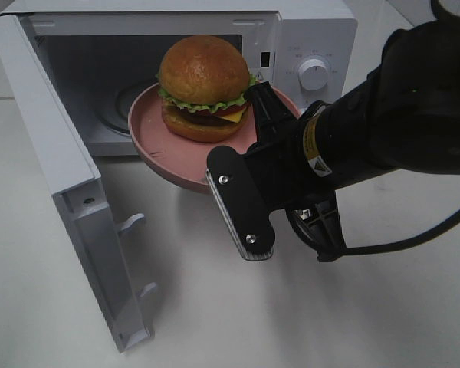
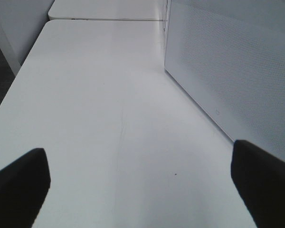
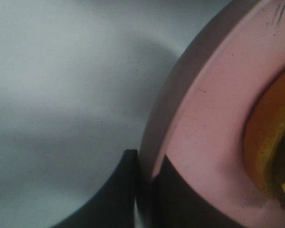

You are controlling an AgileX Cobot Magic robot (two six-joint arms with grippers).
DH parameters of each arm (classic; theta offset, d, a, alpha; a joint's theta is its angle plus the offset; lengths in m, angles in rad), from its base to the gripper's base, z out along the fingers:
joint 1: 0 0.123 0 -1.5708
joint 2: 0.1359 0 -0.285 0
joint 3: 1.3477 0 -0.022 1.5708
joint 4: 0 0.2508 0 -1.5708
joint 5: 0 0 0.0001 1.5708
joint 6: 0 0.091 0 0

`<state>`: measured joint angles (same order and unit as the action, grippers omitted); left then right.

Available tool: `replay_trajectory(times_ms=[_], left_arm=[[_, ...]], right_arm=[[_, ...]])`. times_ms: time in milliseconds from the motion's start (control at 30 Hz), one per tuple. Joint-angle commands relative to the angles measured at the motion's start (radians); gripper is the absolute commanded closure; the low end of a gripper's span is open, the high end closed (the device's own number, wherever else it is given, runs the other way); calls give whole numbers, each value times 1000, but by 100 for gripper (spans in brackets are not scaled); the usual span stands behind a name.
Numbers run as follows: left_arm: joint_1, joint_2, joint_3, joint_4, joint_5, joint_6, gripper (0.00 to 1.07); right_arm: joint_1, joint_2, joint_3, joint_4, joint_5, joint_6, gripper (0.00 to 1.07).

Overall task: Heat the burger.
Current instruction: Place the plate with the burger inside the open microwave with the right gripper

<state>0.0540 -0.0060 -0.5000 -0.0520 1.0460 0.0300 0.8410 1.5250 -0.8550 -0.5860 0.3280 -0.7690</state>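
The right tool (image 3: pixel 145 166) is pressed together on the rim of the plate (image 3: pixel 204 118), with the lip caught between its two fingers. In this way plate and load can be carried as one, and the food is not touched. The burger (image 1: pixel 204 84) is seated upright near the middle of the plate, its bun clear of the fingers. The plate appears to be held close to level, which is judged to be what stops the tall stack from tipping.

The plate is held off the counter (image 1: pixel 215 307) at the mouth of the microwave (image 1: pixel 314 46), its far rim just inside the cavity and its near rim outside. The door (image 1: pixel 54 176) is swung wide towards the counter's left edge, so the way in is left free.

The left tool (image 2: pixel 140 185) is spread wide, with nothing gripped, low over the counter and apart from the carrying path.
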Motion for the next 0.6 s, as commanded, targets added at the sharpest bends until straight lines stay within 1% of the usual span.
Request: replay_trajectory(times_ms=[33,67,133,167,200,233,333,400,433,500,600], left_arm=[[-4,-21,3,-1,-8,-4,9],[-4,-21,3,-1,-8,-4,9],[-4,-21,3,-1,-8,-4,9],[-4,-21,3,-1,-8,-4,9],[-4,-21,3,-1,-8,-4,9],[-4,-21,3,-1,-8,-4,9],[-4,-21,3,-1,-8,-4,9],[-4,-21,3,-1,-8,-4,9],[-4,-21,3,-1,-8,-4,9],[-4,-21,3,-1,-8,-4,9],[-4,-21,3,-1,-8,-4,9]], right_arm=[[-37,-10,-4,68,-86,-135,107],[-37,-10,-4,68,-86,-135,107],[-75,-10,-4,179,-117,-286,107],[-75,-10,-4,179,-117,-286,107],[-85,-10,-4,210,-121,-327,107],[-102,-10,-4,268,-124,-405,107],[-111,-10,-4,305,-124,-451,107],[-142,-10,-4,479,-124,-641,107],[-142,-10,-4,479,-124,-641,107],[-154,-10,-4,578,-126,-762,107],[-154,-10,-4,586,-126,-783,107]])
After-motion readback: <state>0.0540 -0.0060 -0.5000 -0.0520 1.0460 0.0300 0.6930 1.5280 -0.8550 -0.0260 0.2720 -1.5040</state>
